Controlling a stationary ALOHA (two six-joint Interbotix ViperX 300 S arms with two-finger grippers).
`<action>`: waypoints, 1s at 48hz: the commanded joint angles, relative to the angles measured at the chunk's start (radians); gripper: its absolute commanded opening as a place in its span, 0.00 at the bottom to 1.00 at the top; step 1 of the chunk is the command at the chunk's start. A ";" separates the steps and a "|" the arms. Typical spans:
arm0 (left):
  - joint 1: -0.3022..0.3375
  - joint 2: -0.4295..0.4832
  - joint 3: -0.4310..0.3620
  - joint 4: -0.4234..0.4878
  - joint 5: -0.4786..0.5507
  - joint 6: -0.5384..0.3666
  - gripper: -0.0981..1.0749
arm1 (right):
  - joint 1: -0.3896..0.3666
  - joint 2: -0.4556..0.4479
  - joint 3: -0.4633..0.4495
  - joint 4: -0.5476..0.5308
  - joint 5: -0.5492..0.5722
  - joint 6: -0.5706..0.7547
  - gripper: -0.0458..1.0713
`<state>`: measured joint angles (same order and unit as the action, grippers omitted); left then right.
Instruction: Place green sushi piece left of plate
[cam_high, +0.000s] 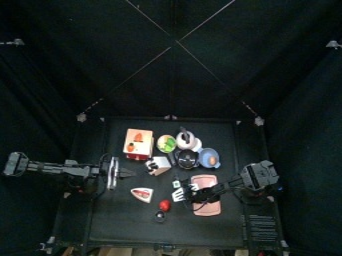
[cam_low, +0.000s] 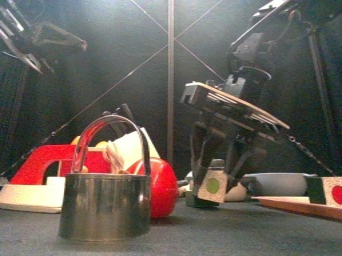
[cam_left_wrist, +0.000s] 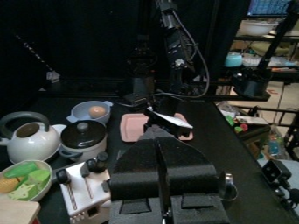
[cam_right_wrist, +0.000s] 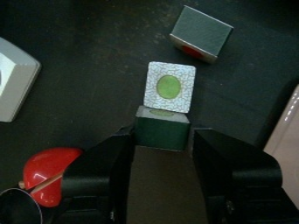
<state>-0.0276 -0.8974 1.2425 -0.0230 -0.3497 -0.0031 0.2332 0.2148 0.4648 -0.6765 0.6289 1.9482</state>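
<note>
Right gripper (cam_right_wrist: 163, 140) closed on green sushi piece, just above the table. Off to one side, plate (cam_right_wrist: 288, 131). Left gripper (cam_left_wrist: 162, 159) pressed together, empty.

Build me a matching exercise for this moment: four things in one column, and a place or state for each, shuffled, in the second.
Things:
1. white-faced sushi piece with a green centre
2. flat salmon-pink plate
3. shiny metal cup with a hoop handle
4. left pincer

Places or states:
a. shut, holding nothing, at the table's left side
b. nearest the front camera
c. held between the right pincer's fingers
d. lying flat on the table beside the right pincer

Pairs: 1-c, 2-d, 3-b, 4-a
</note>
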 joint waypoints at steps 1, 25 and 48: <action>0.002 0.005 -0.014 -0.005 -0.003 0.002 0.08 | -0.005 -0.023 -0.014 -0.003 -0.002 -0.002 0.68; 0.002 0.005 -0.014 -0.003 0.003 0.002 0.08 | -0.011 -0.025 -0.014 -0.002 0.020 -0.002 0.88; 0.002 0.005 -0.014 -0.003 0.003 0.002 0.08 | -0.008 -0.032 -0.009 0.003 0.020 -0.003 0.88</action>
<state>-0.0276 -0.8974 1.2425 -0.0261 -0.3421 -0.0031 0.2255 0.2132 0.4648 -0.6703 0.6489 1.9466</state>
